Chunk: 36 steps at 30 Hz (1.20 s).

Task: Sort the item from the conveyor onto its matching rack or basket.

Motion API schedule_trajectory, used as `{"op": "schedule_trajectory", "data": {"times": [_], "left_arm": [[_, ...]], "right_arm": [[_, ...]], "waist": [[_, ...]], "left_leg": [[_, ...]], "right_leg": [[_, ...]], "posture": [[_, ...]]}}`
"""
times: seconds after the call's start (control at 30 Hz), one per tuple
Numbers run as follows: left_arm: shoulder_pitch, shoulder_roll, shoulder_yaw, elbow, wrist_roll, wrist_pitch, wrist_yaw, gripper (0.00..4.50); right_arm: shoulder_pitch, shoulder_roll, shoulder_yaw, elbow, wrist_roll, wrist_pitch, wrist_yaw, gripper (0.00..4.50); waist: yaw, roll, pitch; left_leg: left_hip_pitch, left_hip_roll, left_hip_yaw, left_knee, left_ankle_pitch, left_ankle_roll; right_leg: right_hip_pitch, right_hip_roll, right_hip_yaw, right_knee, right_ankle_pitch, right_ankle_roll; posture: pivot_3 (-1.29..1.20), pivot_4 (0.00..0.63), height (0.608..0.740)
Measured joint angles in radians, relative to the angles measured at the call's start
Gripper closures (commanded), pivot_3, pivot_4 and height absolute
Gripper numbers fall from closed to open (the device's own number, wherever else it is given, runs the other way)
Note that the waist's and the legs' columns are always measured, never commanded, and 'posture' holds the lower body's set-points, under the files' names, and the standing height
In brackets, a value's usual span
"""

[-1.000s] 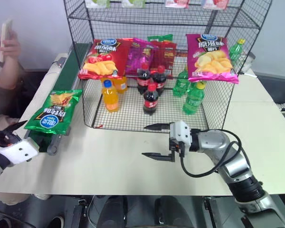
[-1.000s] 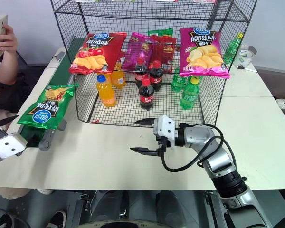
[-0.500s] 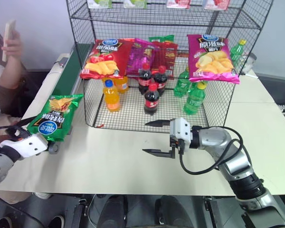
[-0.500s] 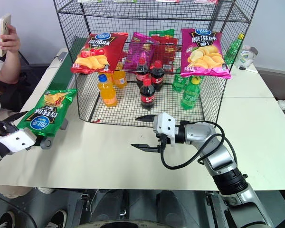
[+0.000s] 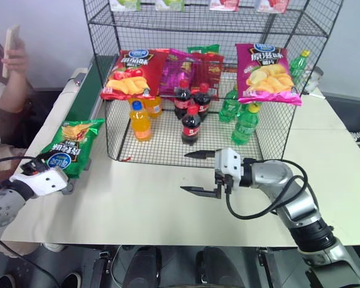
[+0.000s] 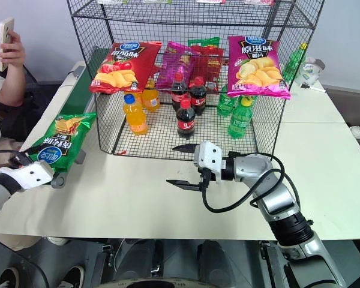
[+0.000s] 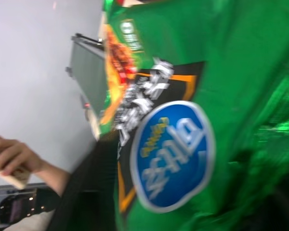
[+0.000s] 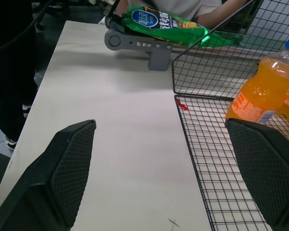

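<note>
We're at the pick-up: our left claw (image 5: pixel 37 165) meets the green bag (image 5: pixel 71 146) on the conveyor (image 5: pixel 87 96), its grip impossible to tell. Right claw (image 5: pixel 195 173) waits spread apart; next, lift toward the rack (image 5: pixel 108 90) at two o'clock

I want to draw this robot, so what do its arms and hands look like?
The right arm is shiny silver with black joints, and a black cable loops beside it. The right hand has a white block at its base and two thin, pointed black fingers with a criss-cross mesh pattern inside. The left hand also has a white block, on a round silver wrist trailing a thin black cable.
</note>
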Motion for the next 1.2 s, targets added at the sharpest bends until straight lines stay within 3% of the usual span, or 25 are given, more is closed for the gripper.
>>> {"op": "schedule_trajectory", "data": {"times": [0.07, 0.1, 0.33, 0.43, 0.53, 0.63, 0.67, 0.83, 0.93, 1.03, 1.2], "left_arm": [[-0.009, -0.001, -0.009, 0.008, 0.000, 0.000, 0.003, 4.34], [-0.017, -0.001, -0.010, 0.011, 0.000, -0.001, 0.004, 4.43], [-0.030, -0.001, -0.009, 0.025, -0.005, -0.003, 0.018, 4.43], [-0.022, -0.009, 0.018, 0.017, -0.085, 0.015, -0.005, 4.43], [0.014, -0.016, 0.094, -0.050, -0.252, 0.061, -0.084, 4.43], [0.125, -0.012, 0.199, -0.249, -0.547, 0.216, -0.281, 4.43], [0.194, 0.002, 0.245, -0.364, -0.695, 0.326, -0.386, 4.43], [0.334, 0.068, 0.437, -0.617, -1.058, 0.696, -0.593, 4.43], [0.427, 0.114, 0.637, -0.745, -1.399, 1.054, -0.699, 4.43], [0.525, 0.104, 0.691, -0.854, -1.610, 1.277, -0.748, 4.43], [0.539, 0.061, 0.636, -0.927, -1.955, 1.474, -0.682, 4.43]], "right_arm": [[0.000, -0.001, -0.004, 0.000, 0.000, 0.000, -0.001, 0.00], [0.000, -0.002, -0.005, 0.000, 0.000, 0.000, -0.001, 0.00], [0.002, -0.002, -0.005, 0.000, -0.001, 0.000, -0.007, 0.00], [0.006, -0.002, -0.005, 0.000, -0.002, -0.003, -0.008, 0.00], [0.007, -0.002, -0.006, 0.000, -0.007, -0.011, -0.009, 0.00], [0.006, -0.001, -0.006, 0.005, -0.012, -0.018, -0.010, 0.00], [0.006, 0.000, -0.008, 0.015, -0.012, -0.022, -0.009, 0.00], [-0.008, 0.008, -0.011, 0.057, -0.018, -0.043, -0.005, 0.00], [-0.028, 0.037, -0.031, 0.086, 0.026, -0.027, 0.002, 0.00], [-0.026, 0.026, -0.052, 0.077, 0.113, 0.066, 0.036, 0.00], [-0.002, -0.006, -0.136, 0.009, 0.365, 0.346, 0.060, 0.00]], "waist": [[0.000, 0.000, 0.000], [0.000, 0.000, 0.000], [-0.002, 0.000, 0.000], [-0.003, 0.000, 0.000], [-0.004, -0.001, 0.000], [-0.008, -0.001, 0.000], [-0.010, -0.001, 0.000], [-0.010, -0.001, 0.000], [-0.014, 0.000, 0.002], [-0.017, 0.002, 0.002], [-0.019, 0.001, 0.002]], "left_leg": [[0.000, 0.000, 0.000, 0.000, 0.000, 0.000], [0.000, 0.000, 0.000, 0.000, 0.000, 0.000], [0.000, 0.000, 0.000, 0.000, 0.000, 0.000], [-0.001, 0.001, 0.000, 0.000, 0.000, 0.000], [-0.001, 0.001, 0.000, 0.000, 0.000, 0.000], [-0.002, 0.001, 0.000, 0.000, 0.000, 0.000], [-0.002, 0.001, 0.000, 0.000, 0.000, 0.000], [0.000, 0.001, 0.000, 0.000, 0.000, -0.001], [0.001, 0.001, -0.001, 0.000, 0.000, -0.001], [0.001, 0.001, -0.001, 0.000, 0.000, -0.001], [0.002, 0.001, -0.002, 0.000, 0.000, -0.001]], "right_leg": [[0.000, 0.000, 0.000, 0.000, 0.000, 0.000], [0.000, 0.000, 0.000, 0.000, 0.000, 0.000], [-0.001, 0.000, 0.000, 0.000, 0.000, 0.000], [-0.001, 0.000, 0.000, 0.000, 0.000, 0.000], [-0.002, 0.000, 0.001, 0.001, 0.000, 0.000], [-0.002, 0.000, 0.002, 0.000, 0.000, 0.000], [-0.002, -0.001, 0.002, 0.000, 0.000, 0.000], [0.000, 0.000, 0.002, 0.000, 0.000, -0.001], [0.001, -0.001, 0.002, 0.000, 0.000, -0.001], [0.002, -0.001, 0.002, -0.001, 0.000, -0.001], [0.002, -0.001, 0.001, -0.001, -0.001, -0.001]], "posture": [[0.00, 0.150, 0.739], [0.00, 0.150, 0.739], [0.00, 0.150, 0.739], [0.00, 0.150, 0.739], [0.00, 0.150, 0.739], [0.00, 0.150, 0.739], [0.00, 0.150, 0.739], [0.00, 0.150, 0.739], [0.00, 0.150, 0.739], [0.00, 0.150, 0.739], [0.00, 0.150, 0.739]]}}
